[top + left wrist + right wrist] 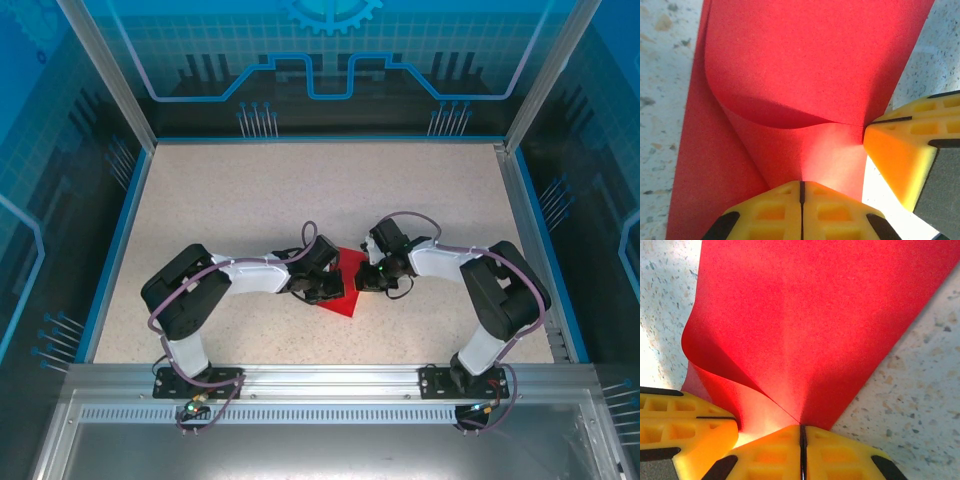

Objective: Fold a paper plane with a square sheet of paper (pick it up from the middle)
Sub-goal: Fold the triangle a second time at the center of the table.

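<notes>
The square sheet of paper (pixel 341 302) is bright red and lies mid-table between the two arms, with one flap bowed up over the rest. My left gripper (pixel 328 290) is shut over the sheet's inner part. In the left wrist view the paper (pixel 805 75) curls over in front of the closed left gripper (pixel 801 183), and a right finger (pixel 897 150) touches its corner. My right gripper (pixel 366 280) is shut on the opposite side. In the right wrist view the paper (pixel 810 325) fans out from the closed right gripper (pixel 801 426), with a left finger (pixel 687 426) close beside it.
The speckled tabletop (pixel 300 200) is bounded by a blue rim (pixel 118 240) and clear side walls. An aluminium rail (pixel 320 385) carries both arm bases at the near edge. The two grippers are almost touching each other over the paper.
</notes>
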{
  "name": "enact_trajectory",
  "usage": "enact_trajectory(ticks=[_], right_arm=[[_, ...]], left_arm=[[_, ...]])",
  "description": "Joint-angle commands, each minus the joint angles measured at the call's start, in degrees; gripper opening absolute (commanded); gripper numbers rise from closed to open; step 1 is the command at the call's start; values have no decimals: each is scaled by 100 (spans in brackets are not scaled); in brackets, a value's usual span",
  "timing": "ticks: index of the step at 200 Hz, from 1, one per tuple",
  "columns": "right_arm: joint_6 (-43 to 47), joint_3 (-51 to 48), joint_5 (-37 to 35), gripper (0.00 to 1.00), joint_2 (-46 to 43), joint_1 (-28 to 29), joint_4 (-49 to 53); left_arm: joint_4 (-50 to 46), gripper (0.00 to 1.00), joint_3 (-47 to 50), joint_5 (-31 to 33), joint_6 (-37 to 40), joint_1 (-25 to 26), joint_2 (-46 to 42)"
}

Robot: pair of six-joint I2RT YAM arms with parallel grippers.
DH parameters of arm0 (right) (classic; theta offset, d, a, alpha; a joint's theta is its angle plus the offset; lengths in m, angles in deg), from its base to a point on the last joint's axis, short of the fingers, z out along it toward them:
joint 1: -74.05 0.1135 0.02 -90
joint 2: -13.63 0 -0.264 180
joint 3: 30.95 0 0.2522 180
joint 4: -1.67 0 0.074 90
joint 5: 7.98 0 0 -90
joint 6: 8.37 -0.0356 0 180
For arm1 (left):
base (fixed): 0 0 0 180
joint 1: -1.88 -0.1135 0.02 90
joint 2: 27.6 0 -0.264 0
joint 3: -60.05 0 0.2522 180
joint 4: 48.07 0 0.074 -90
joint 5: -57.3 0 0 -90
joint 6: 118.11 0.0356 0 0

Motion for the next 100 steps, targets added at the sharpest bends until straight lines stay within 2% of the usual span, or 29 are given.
enact_trajectory(ticks=[1,23,48,100], right_arm=[[83,-71,-256,9,306,77,157],[96,-89,-249,9,309,81,175],[117,-96,-264,9,341,85,179],[116,-109,-251,9,370,85,166]], left_arm=[[-194,9,75,50,-69,-27,69],[215,10,19,-320,-46,-18,-268],[19,10,-141,23,85,-27,-445],[-151,9,-259,179,114,-140,61]])
